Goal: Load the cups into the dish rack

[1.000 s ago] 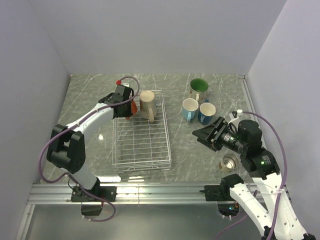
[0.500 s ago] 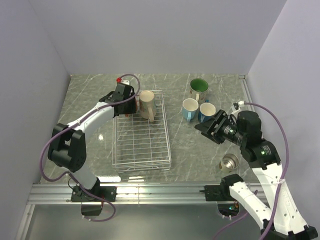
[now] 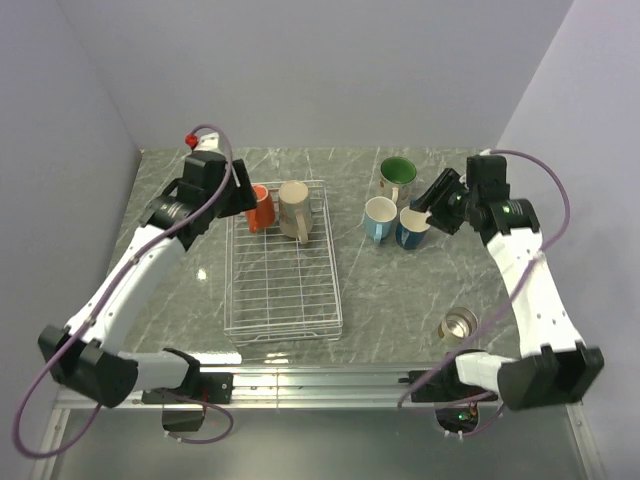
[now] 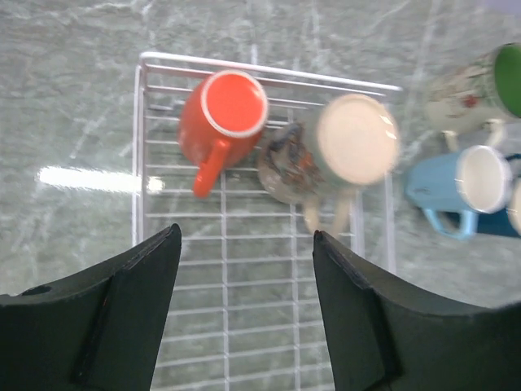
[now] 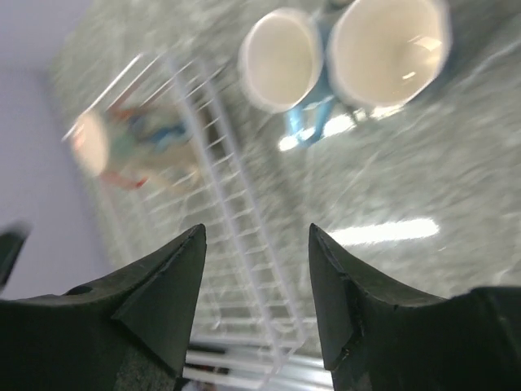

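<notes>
The dark blue mug stands upright on the table, touching the light blue mug, right of the dish rack. The right gripper is moving well above it with jaws about half open and nothing between them. In the right wrist view both mug mouths sit ahead of the fingertips, and the dark blue one is in line with the right finger rather than in the gap. The mug looks like glazed ceramic: stiff, fairly weighty, slick, and liable to chip if knocked against its neighbour. The likeliest hold is across the wall at the rim, one finger inside and one outside, on the side away from the light blue mug (the handle looks a thinner, less steady target).

The left gripper is raised over the rack's far end, jaws parted and holding nothing. The orange mug and the tall beige mug stand upright in the rack beyond its fingertips, clear of them. The cream mug with green inside and the small metallic cup, probably light and thin-walled, wait on the table
</notes>
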